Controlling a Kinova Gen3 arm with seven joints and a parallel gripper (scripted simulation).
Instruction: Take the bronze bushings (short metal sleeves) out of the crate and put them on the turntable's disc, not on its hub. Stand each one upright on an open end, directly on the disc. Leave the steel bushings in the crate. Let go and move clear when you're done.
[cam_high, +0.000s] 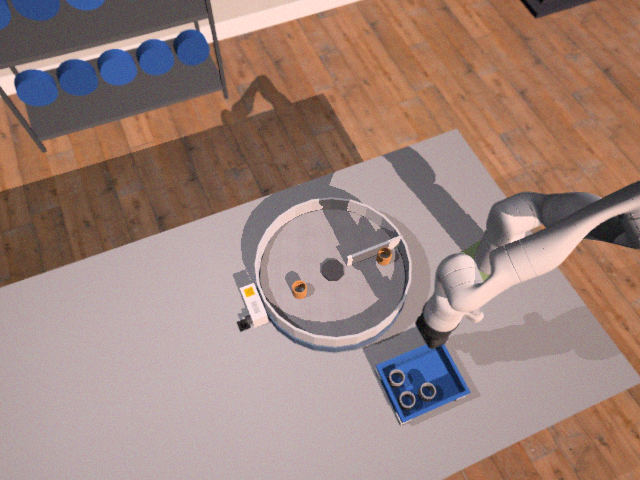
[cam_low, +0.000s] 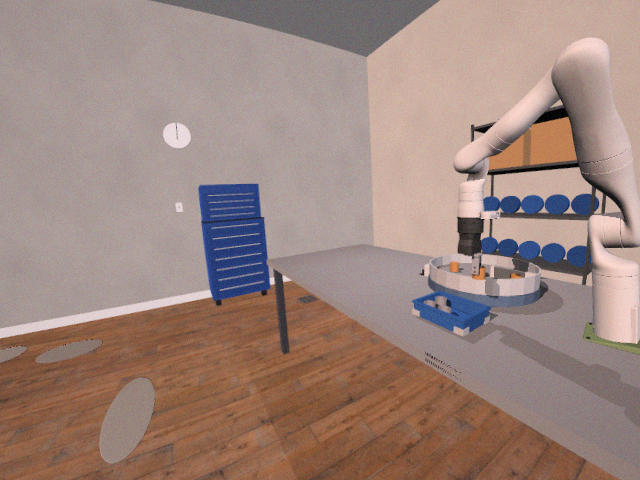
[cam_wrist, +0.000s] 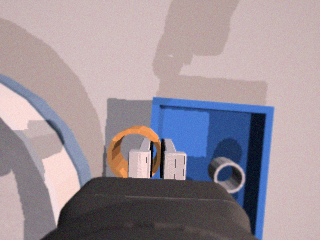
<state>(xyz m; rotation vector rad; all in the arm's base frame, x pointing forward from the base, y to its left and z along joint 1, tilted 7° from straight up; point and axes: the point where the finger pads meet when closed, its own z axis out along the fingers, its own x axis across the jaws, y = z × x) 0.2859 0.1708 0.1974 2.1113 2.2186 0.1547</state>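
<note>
My gripper (cam_low: 476, 264) (cam_wrist: 156, 151) is shut on the wall of a bronze bushing (cam_low: 479, 274) (cam_wrist: 117, 157), one finger inside its bore and one outside. The bushing hangs upright, above the crate's turntable-side edge in the wrist view; the top view hides it. The blue crate (cam_high: 436, 405) (cam_low: 439, 314) (cam_wrist: 215, 104) holds three steel bushings (cam_high: 427, 391) (cam_low: 440, 300) (cam_wrist: 218, 165), and no bronze one shows in it. Two bronze bushings stand upright on the grey disc (cam_high: 310, 242): one bronze bushing (cam_high: 299, 285) left of the dark hub (cam_high: 331, 269), another (cam_high: 383, 256) right.
A raised white rim (cam_high: 336, 341) (cam_low: 460, 283) surrounds the disc. A pale bar (cam_high: 372, 251) reaches inward from the rim, close beside the right-hand bronze bushing. A small white box (cam_high: 254, 304) adjoins the rim's left side. The crate stands just outside the rim.
</note>
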